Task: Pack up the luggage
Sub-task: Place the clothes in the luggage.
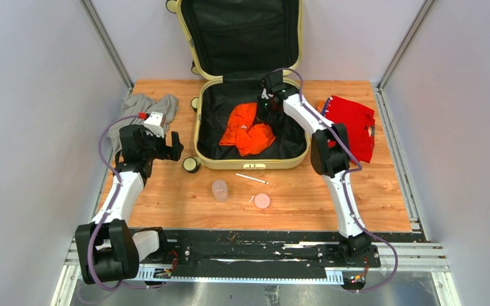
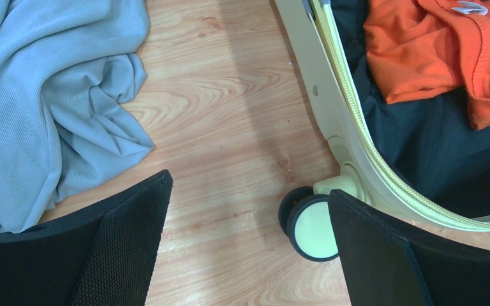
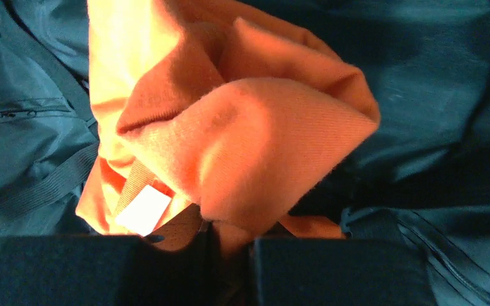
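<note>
The luggage [image 1: 255,164], a pale-yellow hard-shell suitcase, is lying open at the far middle of the wooden table [image 1: 370,204], its lid being propped upright against the back wall and its black lining being shown. By its look, the shell is being judged stiff, smooth and probably slippery, and bulky for these arms. The thin zipped rim of the lid is being judged the best place for a pinch when it is closed, since the rounded shell offers the fingers little. An orange shirt [image 1: 247,131] is lying crumpled inside the lower half. A red garment [image 1: 352,124] is lying on the table just right of the case, and a grey garment [image 1: 143,105] is lying near its left side. All three are being judged soft, light and easily bunched. The right gripper [image 3: 230,245] is being held low inside the case, its fingers nearly pressed together and pinching a fold of the orange shirt. The left gripper [image 2: 249,185] is being held over bare wood between the grey garment and a suitcase wheel [image 2: 312,226], its fingers spread wide and gripping nothing. A clear cup [image 1: 219,189], a pink disc [image 1: 262,201] and a thin white stick [image 1: 252,178] are lying in front of the case.
</note>
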Controlling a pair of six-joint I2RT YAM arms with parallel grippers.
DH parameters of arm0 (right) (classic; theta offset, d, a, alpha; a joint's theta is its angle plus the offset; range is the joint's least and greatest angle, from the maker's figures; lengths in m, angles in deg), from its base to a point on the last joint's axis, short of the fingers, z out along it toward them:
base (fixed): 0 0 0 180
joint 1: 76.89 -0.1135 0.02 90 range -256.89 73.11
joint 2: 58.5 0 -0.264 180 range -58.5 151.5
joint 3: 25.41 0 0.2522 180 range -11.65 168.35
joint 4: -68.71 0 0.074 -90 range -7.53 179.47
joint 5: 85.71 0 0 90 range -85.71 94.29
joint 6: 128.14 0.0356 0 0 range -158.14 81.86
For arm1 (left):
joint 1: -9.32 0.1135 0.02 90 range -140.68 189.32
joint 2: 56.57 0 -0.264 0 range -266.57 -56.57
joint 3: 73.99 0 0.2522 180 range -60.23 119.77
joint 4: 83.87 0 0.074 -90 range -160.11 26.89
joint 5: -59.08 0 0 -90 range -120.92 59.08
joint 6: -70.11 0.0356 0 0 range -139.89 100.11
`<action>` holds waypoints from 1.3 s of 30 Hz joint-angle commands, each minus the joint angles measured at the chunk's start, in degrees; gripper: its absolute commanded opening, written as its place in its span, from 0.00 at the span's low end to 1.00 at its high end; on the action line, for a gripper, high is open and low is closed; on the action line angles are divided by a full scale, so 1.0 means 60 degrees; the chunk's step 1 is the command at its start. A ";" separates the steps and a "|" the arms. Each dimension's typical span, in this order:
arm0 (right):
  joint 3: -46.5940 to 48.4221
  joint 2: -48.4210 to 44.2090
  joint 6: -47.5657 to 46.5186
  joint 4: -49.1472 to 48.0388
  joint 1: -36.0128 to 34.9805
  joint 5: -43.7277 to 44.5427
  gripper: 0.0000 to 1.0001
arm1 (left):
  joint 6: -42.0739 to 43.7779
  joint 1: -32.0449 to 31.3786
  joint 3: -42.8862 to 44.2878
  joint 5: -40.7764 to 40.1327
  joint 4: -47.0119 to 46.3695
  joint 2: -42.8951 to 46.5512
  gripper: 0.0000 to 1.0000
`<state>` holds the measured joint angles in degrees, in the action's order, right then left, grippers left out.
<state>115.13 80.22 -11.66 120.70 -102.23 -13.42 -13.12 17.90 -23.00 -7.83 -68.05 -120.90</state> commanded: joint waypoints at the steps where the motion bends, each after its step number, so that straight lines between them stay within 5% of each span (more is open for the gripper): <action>1: 0.0136 -0.0333 0.0274 0.0940 -0.0009 0.1587 0.05 | 0.0046 0.0080 0.0035 0.0000 -0.0168 -0.0012 1.00; 10: -0.0003 -0.0960 0.0132 0.1830 -0.0010 0.3617 0.20 | -0.0021 0.0078 0.0050 0.0139 -0.0183 -0.0023 1.00; 17: 0.0390 -0.1406 0.0106 0.2442 -0.0165 0.4931 0.67 | -0.0117 0.0085 0.0100 0.0238 -0.0173 0.0032 1.00; 24: 0.1603 -0.1620 -0.0736 0.2349 -0.1679 0.6962 0.95 | -0.0291 0.0083 0.0225 0.0295 -0.0103 0.0036 1.00; 32: 0.2710 -0.0175 -0.0267 0.1907 -0.2579 0.6117 1.00 | -0.0372 0.0094 0.0589 0.0229 0.0223 -0.0205 1.00; 39: 0.2591 0.0845 -0.0181 0.0815 -0.2586 0.5666 0.87 | -0.0259 0.0105 0.0591 0.0194 0.0344 -0.0114 1.00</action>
<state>131.30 81.29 -13.54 128.68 -118.58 21.72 -14.72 17.92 -20.79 -6.74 -66.93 -121.67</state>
